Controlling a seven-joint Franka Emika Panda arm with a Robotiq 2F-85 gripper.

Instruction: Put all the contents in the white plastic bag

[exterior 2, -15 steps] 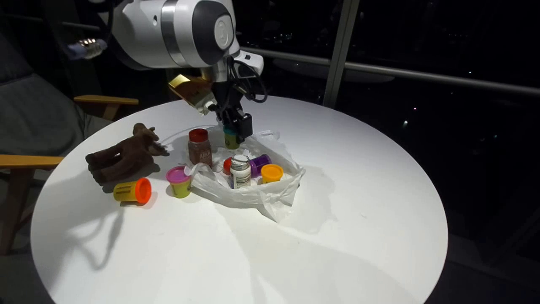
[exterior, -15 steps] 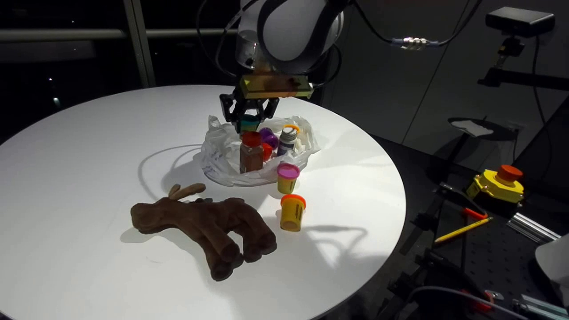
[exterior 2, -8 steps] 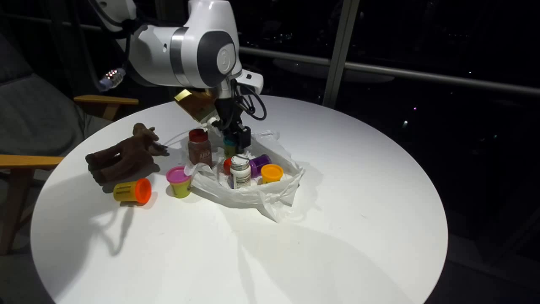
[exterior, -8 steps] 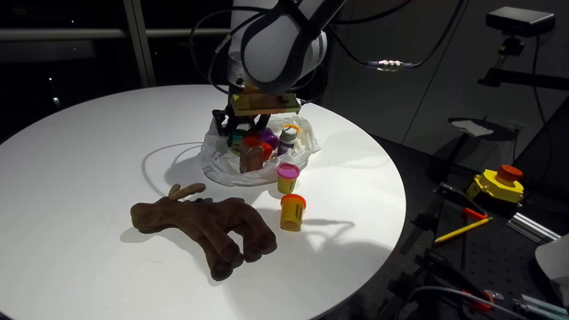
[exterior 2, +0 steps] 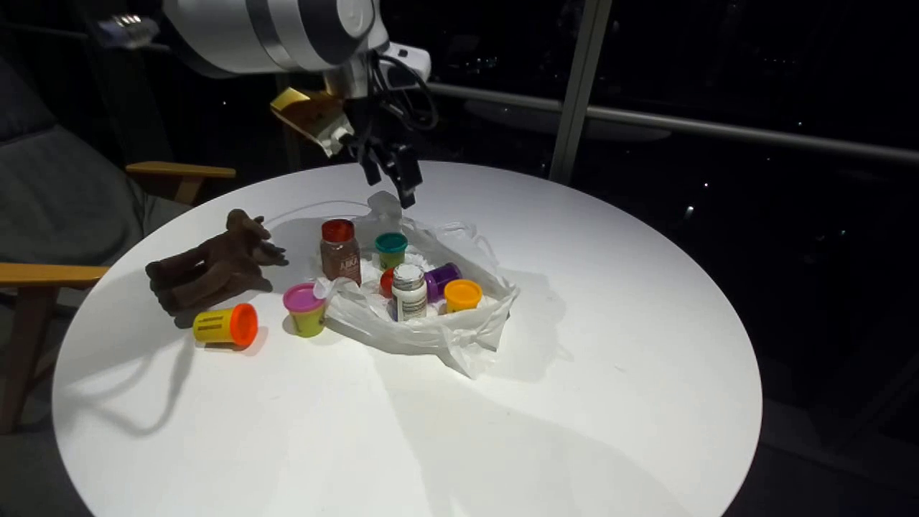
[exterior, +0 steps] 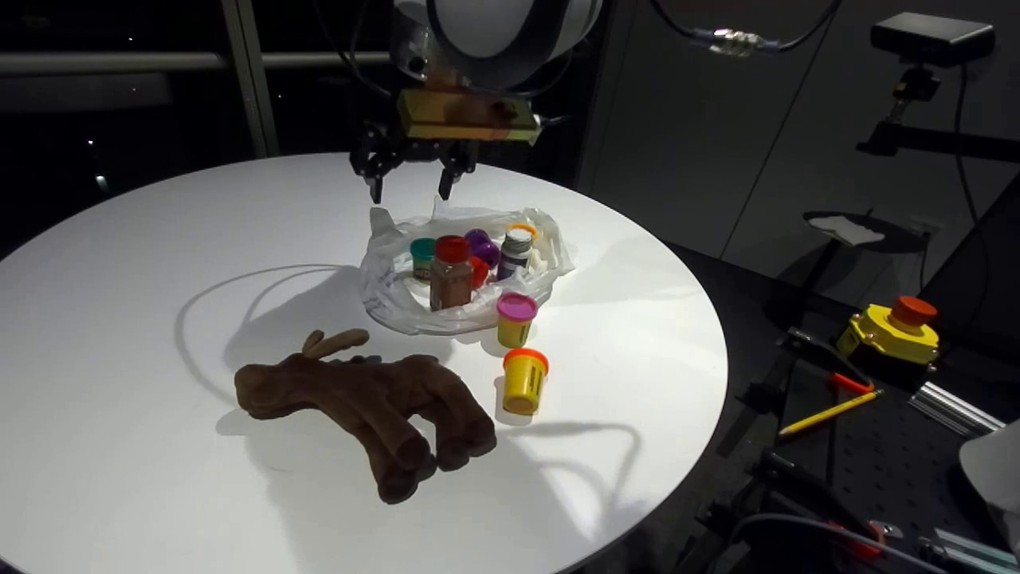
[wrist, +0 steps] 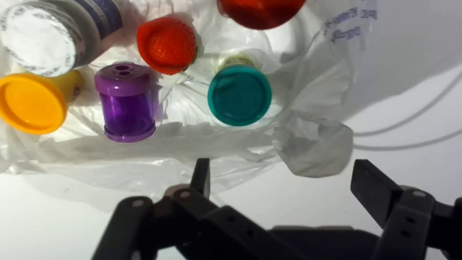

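My gripper [exterior: 410,194] hovers above the back edge of the white plastic bag [exterior 2: 459,336], its jaws wide apart around nothing. Within the bag stands a teal-lidded jar [wrist: 239,95], near a red-lidded spice jar [exterior: 451,277], a white-topped bottle [exterior 2: 410,298], a purple container [wrist: 126,104], an orange-lidded jar [wrist: 31,104] and a red strawberry-like piece [wrist: 166,45]. Outside, a pink-lidded jar [exterior: 516,320] sits upright against or close to the bag's edge. A yellow jar with a red-orange lid [exterior 2: 225,325] lies on its side. The brown plush toy [exterior: 351,391] lies flat on the table.
Everything sits on a round white table [exterior 2: 574,431]. Beyond its edge are a dark chair [exterior 2: 64,194] with wooden arms and a black bench holding a yellow box with a red button [exterior: 888,333] and a pencil [exterior: 831,413].
My gripper brought the teal-lidded jar down into the bag, let go of it, and has risen clear with its jaws spread. A back corner of the bag now stands up higher.
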